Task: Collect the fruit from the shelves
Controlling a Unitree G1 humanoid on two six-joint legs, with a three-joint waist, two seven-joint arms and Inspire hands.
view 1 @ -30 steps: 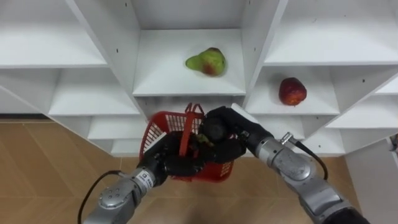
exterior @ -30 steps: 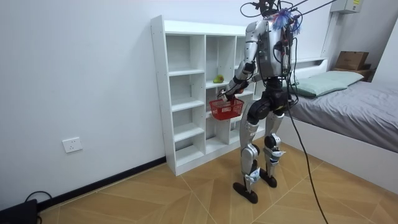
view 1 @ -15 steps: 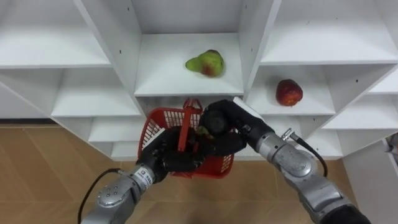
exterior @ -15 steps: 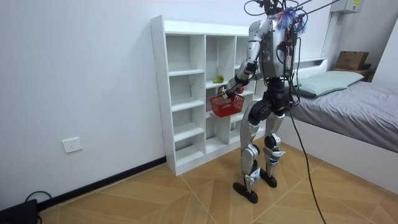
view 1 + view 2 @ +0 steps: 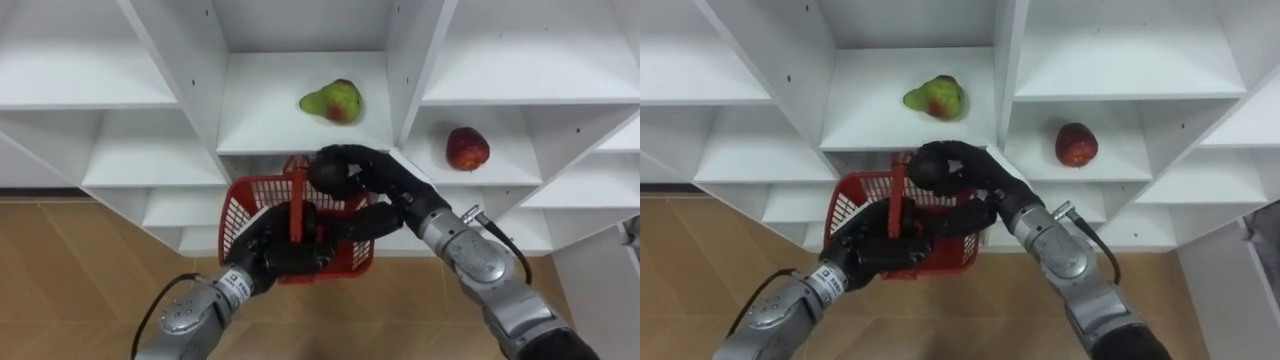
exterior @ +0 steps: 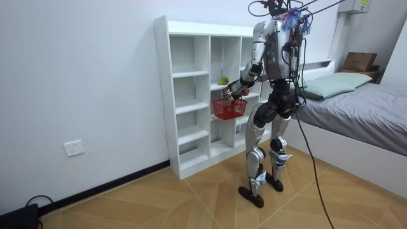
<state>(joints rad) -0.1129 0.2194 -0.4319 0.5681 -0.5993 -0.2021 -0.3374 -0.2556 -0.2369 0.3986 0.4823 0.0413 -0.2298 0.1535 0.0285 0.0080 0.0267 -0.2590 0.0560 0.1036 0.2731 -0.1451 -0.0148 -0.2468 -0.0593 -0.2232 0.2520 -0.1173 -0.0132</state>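
left hand [image 5: 285, 248] curled round the handle of a red basket [image 5: 243, 215]. above, a pear [image 5: 333, 100] lay sideways on the closet shelf [image 5: 260, 115], long axis left-right, narrow end probably left. likely light, smooth, easily bruised; best cupped round its belly. right hand [image 5: 345, 172] hovered over the basket, grip unclear. apple [image 5: 467, 148] sat further right.

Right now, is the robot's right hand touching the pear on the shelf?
Apart. In the left eye view a strip of white shelf shows between the right hand and the pear.
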